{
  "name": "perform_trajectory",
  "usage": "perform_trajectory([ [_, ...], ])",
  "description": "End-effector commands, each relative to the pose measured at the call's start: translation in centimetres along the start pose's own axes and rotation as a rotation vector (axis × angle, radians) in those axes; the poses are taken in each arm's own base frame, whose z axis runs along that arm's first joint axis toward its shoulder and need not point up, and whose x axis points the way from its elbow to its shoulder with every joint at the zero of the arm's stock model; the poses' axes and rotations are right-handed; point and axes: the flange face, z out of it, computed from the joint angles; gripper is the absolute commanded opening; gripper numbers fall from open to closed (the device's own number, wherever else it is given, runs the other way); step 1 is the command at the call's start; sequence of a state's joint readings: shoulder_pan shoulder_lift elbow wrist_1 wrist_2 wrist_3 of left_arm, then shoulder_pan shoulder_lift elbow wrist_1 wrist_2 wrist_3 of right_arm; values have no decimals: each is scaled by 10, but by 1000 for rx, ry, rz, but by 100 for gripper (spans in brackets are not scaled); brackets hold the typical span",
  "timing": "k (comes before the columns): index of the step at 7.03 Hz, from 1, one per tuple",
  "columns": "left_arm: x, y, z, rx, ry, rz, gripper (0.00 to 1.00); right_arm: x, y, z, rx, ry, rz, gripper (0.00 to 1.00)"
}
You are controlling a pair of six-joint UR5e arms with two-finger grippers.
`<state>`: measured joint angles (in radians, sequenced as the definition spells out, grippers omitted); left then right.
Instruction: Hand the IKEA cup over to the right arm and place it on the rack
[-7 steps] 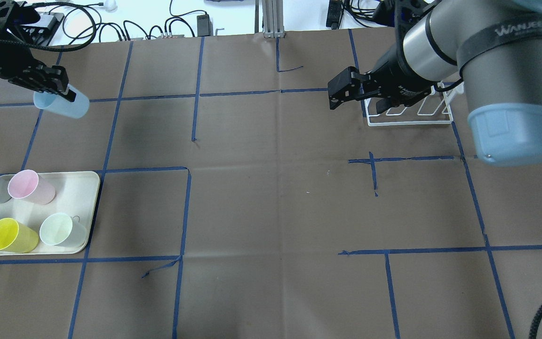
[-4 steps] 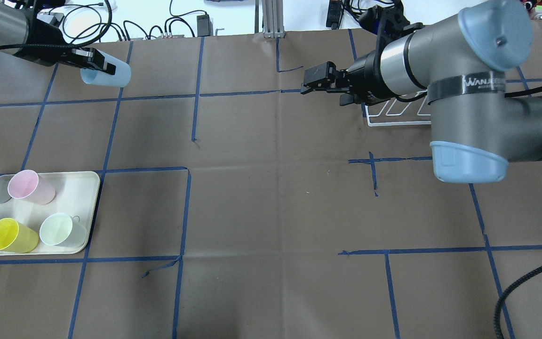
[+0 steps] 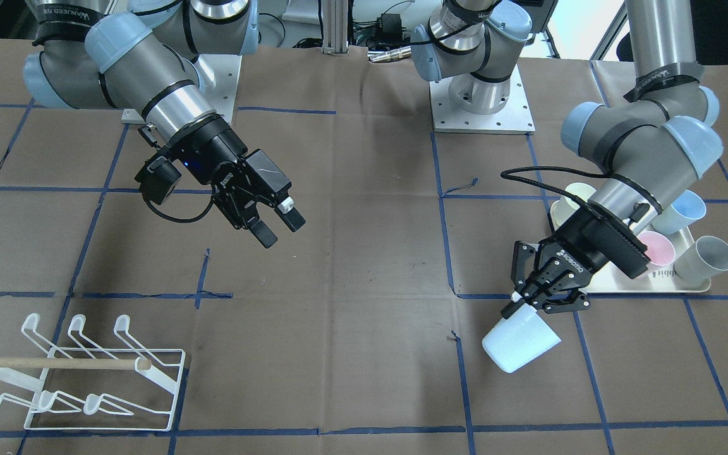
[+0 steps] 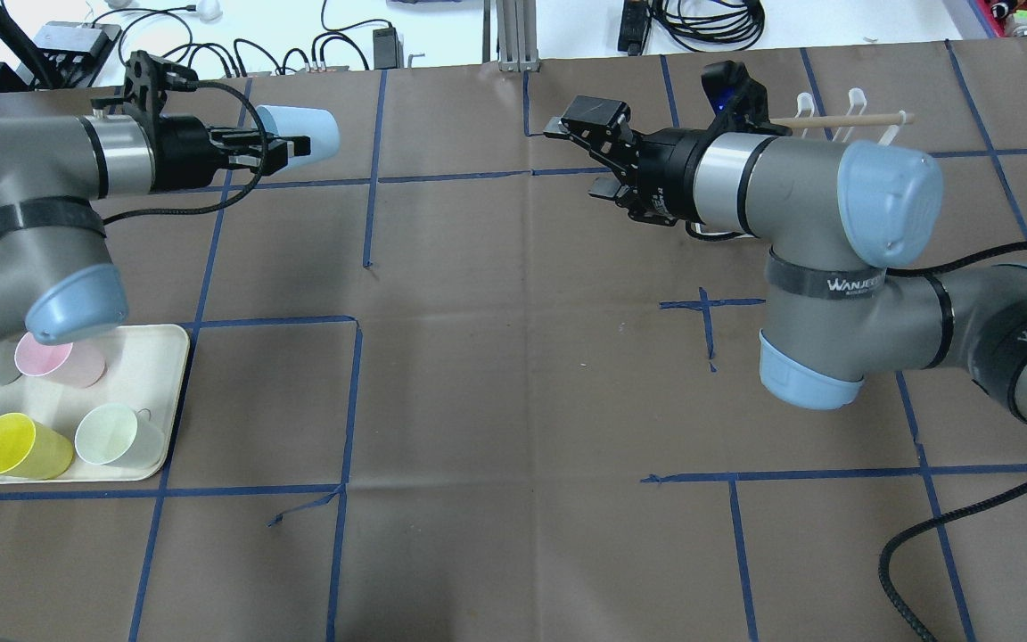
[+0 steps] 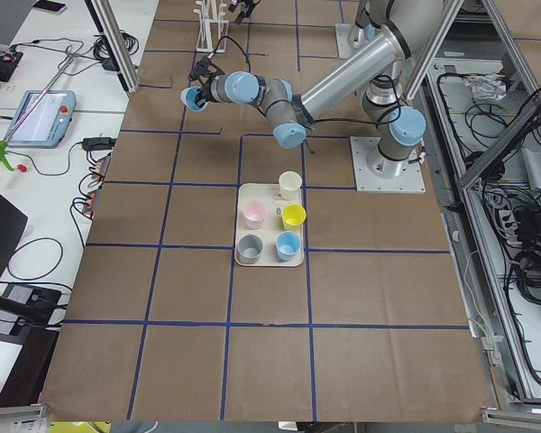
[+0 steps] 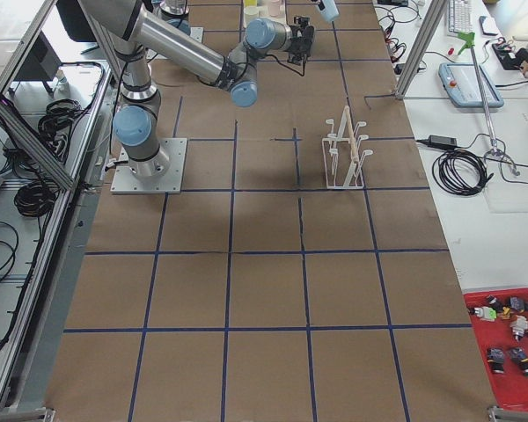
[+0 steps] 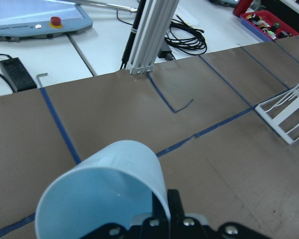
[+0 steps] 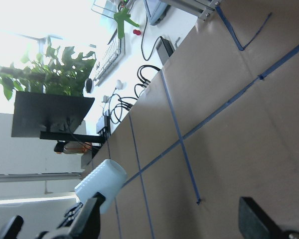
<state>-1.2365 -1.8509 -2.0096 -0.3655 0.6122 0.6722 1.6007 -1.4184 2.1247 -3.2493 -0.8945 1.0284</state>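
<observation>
**Light cup held by its rim, waiting for a second grip**

The cup (image 3: 521, 344) is in the air at the left arm (image 4: 121, 159)'s end, above the bench (image 4: 513, 383) and well apart from both the tray (image 4: 170, 357) and the rack (image 3: 54, 363). The left jaws are closed on its rim wall, and it lies tipped on its side with the base pointing away from the wrist. The right arm (image 4: 745, 178) faces it across a wide gap, its jaws spread apart and empty.

The cup looks like thin, smooth plastic, so it is probably light and fairly stiff but slippery. Because it tapers, a side pinch could creep toward the narrow base. The free base half of the body seems the best place to take hold, with the flat fingers squarely across the wall and clear of the left fingers. That would also leave the mouth open for a rack prong.

The left wrist view looks into the mouth and shows the cup empty, with one finger lapped over the rim. The overhead view gives only its side. The front-facing view shows the whole rack, which the overhead view mostly hides behind the right arm. Both side views are too small to read the jaws.
</observation>
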Motion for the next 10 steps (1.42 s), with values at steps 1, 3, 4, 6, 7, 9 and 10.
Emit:
perform_trajectory([
  [1, 72, 12, 55, 95, 176, 155, 0, 1, 17, -8, 74, -194, 199, 96],
  [3, 107, 18, 63, 202, 311, 227, 0, 7, 33, 2, 158, -320, 300, 100],
  [4, 118, 29, 59, 230, 321, 237, 0, 6, 45, 9, 170, -308, 312, 100],
  [6, 117, 37, 52, 228, 311, 131, 0, 13, 47, 15, 168, -283, 317, 100],
  [7, 107, 36, 42, 243, 287, 92, 0, 29, 47, 28, 145, -225, 355, 100],
  [9, 107, 35, 35, 286, 273, 67, 0, 51, 44, 47, 191, -167, 392, 99],
  [10, 102, 44, 43, 292, 266, 69, 0, 49, 46, 48, 291, -157, 390, 99],
])
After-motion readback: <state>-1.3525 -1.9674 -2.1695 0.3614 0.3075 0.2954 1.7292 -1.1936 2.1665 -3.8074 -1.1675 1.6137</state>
